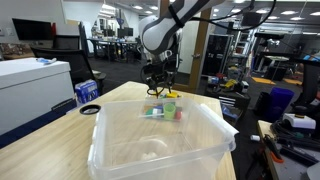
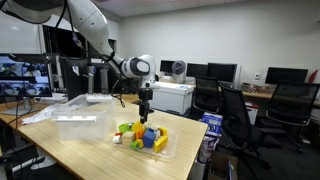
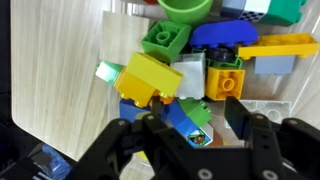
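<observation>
Table (image 1: 40, 140) of pale wood carries everything here. The arm (image 2: 95, 30) reaches in from the upper left of an exterior view. A large clear bin (image 1: 160, 150) stands at the near edge, filling the lower middle of the frame. Beyond it lies a shallow clear tray (image 2: 170, 145) with a pile of blocks (image 2: 143, 136) on it.

The gripper (image 2: 146, 112) hangs straight above that pile, close to it. In the wrist view the gripper (image 3: 195, 128) comes in from the bottom, its jaws partly apart and clamped on nothing. A blue and green block (image 3: 192, 118) lies between them, with bare wood showing on its left side. A yellow block (image 3: 148, 80) and a white block (image 3: 188, 75) crowd it from above.

The likely trouble is the crowding. A finger coming down could land on the yellow block and tip or scatter its neighbours. An off-centre squeeze could also twist the small block out sideways.
</observation>
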### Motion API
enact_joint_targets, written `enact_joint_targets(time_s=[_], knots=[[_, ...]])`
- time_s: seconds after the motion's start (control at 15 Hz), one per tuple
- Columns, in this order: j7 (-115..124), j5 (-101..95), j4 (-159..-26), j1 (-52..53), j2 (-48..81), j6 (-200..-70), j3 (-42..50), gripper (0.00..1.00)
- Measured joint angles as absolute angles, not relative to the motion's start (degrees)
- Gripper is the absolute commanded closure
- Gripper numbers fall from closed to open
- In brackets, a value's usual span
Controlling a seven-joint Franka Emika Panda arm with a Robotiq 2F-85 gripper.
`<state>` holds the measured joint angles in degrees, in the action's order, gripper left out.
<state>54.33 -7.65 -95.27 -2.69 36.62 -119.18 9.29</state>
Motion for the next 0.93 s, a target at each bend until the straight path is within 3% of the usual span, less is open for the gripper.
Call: enact_joint_targets(time_s=[0.27,0.6,0.93], knots=[[58.59,-7.72,-93.04,1.05,31.85,-115.21,10.12,0.00],[75.80,-5.82,-90.19,6.50,25.39,-96.01,8.45,0.00],[92.37,2.48,-91.94,9.35,25.01,-87.18,3.75,0.00]])
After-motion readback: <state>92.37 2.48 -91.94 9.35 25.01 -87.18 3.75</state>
